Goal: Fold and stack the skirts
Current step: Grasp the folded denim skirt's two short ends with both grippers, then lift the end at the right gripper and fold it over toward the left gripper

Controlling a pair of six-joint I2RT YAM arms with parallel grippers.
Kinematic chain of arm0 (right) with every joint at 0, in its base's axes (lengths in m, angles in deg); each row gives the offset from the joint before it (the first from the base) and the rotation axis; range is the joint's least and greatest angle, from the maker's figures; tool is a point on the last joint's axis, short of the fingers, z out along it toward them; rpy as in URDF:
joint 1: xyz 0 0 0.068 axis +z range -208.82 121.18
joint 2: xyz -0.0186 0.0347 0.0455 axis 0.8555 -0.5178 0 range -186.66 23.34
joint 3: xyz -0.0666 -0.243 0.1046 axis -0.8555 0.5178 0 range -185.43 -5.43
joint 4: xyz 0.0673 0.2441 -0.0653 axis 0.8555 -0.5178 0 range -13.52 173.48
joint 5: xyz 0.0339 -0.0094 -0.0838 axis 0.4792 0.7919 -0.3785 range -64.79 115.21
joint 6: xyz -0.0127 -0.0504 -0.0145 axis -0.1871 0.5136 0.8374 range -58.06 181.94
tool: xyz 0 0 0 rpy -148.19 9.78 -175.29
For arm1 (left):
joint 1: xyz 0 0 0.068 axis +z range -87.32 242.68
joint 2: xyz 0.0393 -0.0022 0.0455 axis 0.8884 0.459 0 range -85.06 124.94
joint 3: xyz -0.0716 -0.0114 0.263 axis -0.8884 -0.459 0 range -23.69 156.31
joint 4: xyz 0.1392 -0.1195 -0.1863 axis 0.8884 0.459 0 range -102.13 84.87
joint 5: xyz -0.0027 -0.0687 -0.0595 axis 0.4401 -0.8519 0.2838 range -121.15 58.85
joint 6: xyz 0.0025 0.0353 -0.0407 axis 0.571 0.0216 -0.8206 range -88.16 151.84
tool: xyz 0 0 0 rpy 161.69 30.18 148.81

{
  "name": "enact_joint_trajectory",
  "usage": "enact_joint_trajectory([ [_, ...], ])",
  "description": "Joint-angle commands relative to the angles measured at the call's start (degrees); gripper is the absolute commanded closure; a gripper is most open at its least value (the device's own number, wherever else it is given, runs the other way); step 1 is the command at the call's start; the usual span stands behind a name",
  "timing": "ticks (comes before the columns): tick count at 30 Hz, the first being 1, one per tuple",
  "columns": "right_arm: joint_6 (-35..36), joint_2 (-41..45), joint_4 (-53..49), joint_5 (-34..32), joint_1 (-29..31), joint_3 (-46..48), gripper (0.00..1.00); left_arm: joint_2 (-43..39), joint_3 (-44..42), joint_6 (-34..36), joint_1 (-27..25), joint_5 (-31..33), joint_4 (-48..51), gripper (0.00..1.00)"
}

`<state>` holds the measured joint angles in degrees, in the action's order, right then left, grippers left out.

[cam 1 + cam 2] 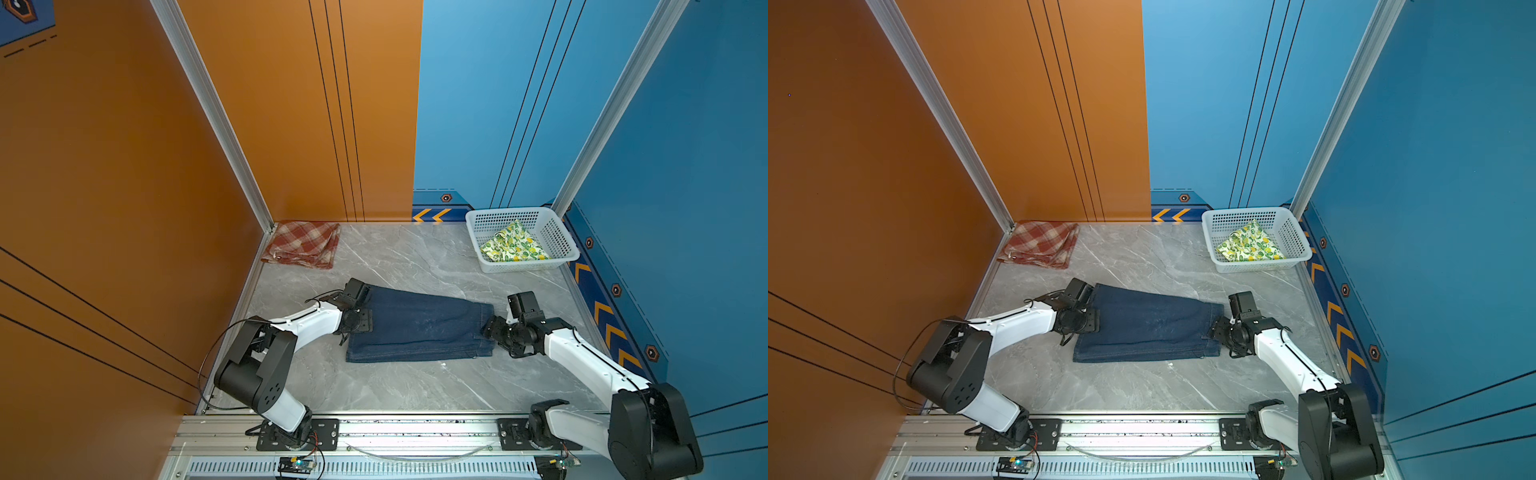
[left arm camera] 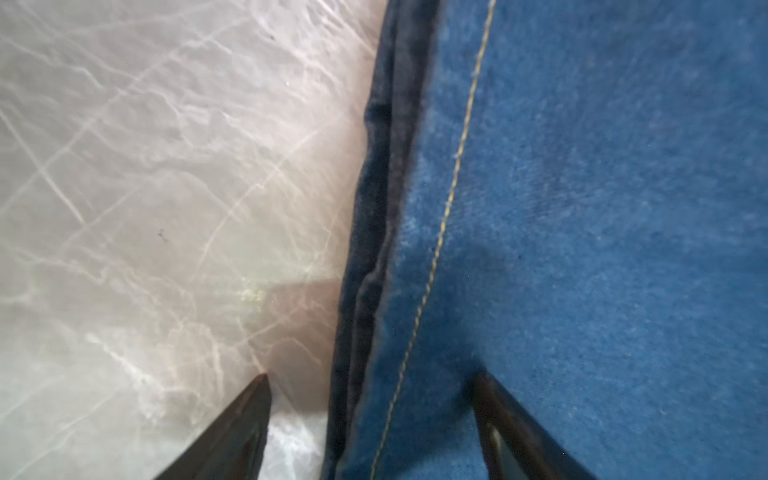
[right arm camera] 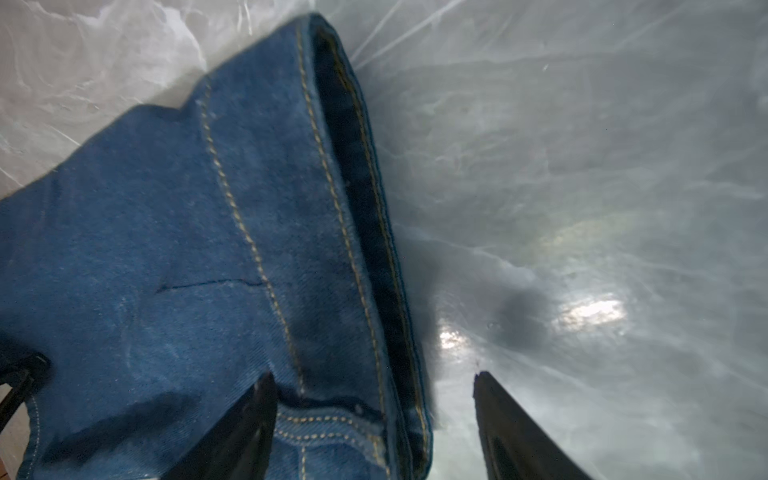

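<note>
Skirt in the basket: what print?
The skirt: white with yellow lemons, green leaves; clearest in a top view.

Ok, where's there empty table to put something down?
Bare table runs along the back between the plaid skirt and the basket, and in front of the denim skirt up to the metal rail. The middle is crowded: the denim skirt lies there with the left arm and right arm at its ends.
</note>
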<state>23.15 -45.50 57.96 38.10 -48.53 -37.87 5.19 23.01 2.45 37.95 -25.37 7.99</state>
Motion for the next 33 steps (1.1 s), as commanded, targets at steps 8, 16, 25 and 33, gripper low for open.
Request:
enact_joint_trajectory([
  [8, -1.46, -3.32, 7.47, 3.35, -0.35, 4.55, 0.35, 2.02, -2.04, -0.28, 1.5, -1.81, -1.12, 0.25],
  [16, -0.73, -9.04, 12.1, 5.86, -0.35, 5.19, 0.53, 3.19, -1.81, -0.07, 1.77, -2.53, -1.55, 0.26],
  [25, 3.13, -5.0, 5.92, 0.3, 0.33, -0.53, 1.0, 3.91, -1.81, -0.29, 1.97, -2.86, -1.74, 0.3],
  [33, 8.05, -0.86, -5.44, -9.94, 5.08, -10.31, 1.0, 5.69, -2.68, -0.94, 1.64, -3.92, -3.63, 0.33],
])
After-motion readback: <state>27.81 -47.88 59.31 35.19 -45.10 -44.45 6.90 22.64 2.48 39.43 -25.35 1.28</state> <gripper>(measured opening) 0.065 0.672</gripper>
